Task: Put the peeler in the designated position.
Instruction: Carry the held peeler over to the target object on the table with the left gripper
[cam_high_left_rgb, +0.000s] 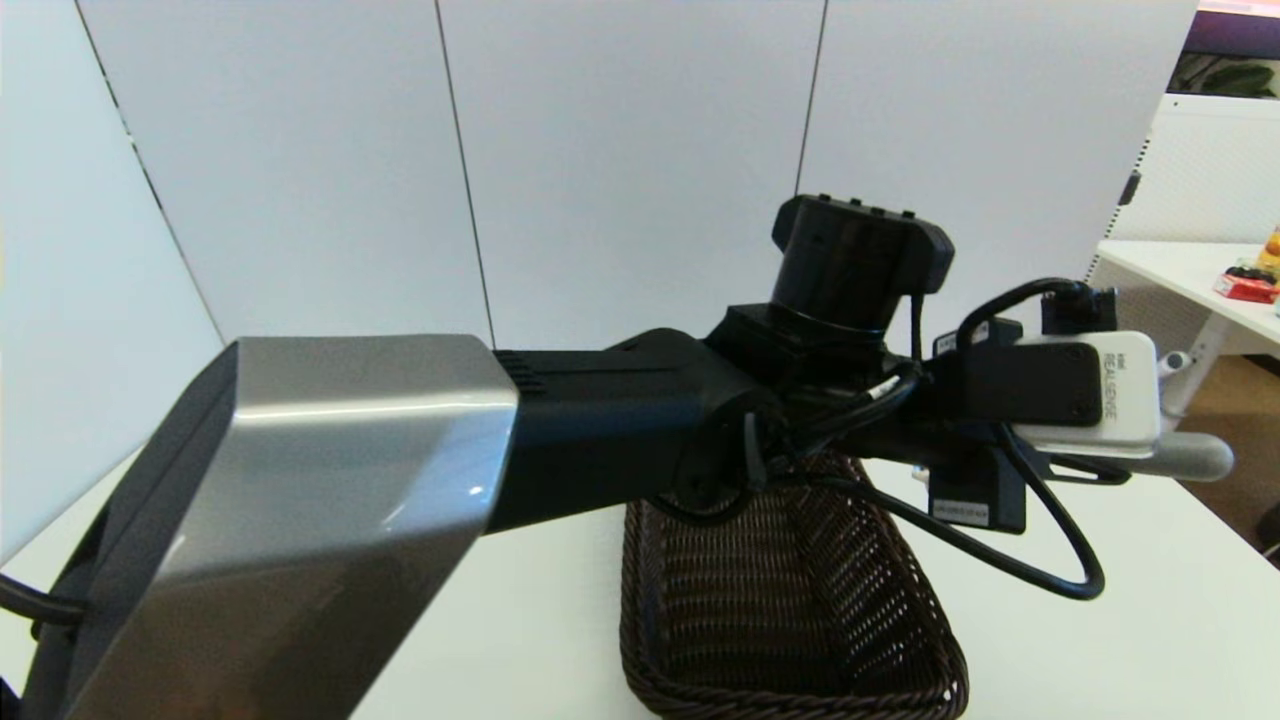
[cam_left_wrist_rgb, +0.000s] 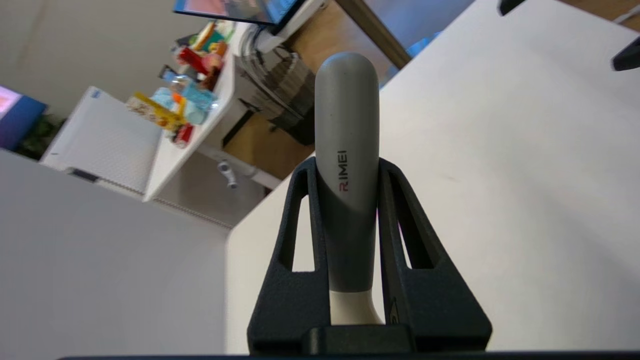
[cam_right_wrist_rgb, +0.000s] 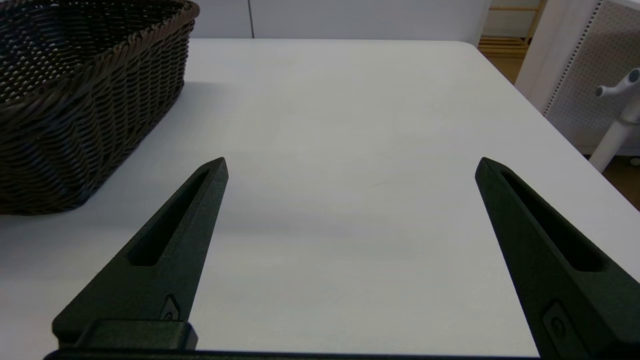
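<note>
While clamped tight on the grey handle of the peeler (cam_left_wrist_rgb: 346, 150), left gripper (cam_left_wrist_rgb: 345, 175) jaws raised above the white surface (cam_left_wrist_rgb: 500, 175), past the far right edge of the brown wicker basket (cam_high_left_rgb: 790, 600). Right gripper (cam_right_wrist_rgb: 350, 170) jaws wide apart, holding nothing, low over the surface beside the basket.

Behind our white worktop (cam_high_left_rgb: 1150, 620) we see pale wall panels (cam_high_left_rgb: 620, 150) split by thin dark seams, while to our right a second white table (cam_high_left_rgb: 1190, 275) carries colourful packets beside a white perforated panel (cam_high_left_rgb: 1215, 170), over a brown wooden floor (cam_high_left_rgb: 1235, 400).
</note>
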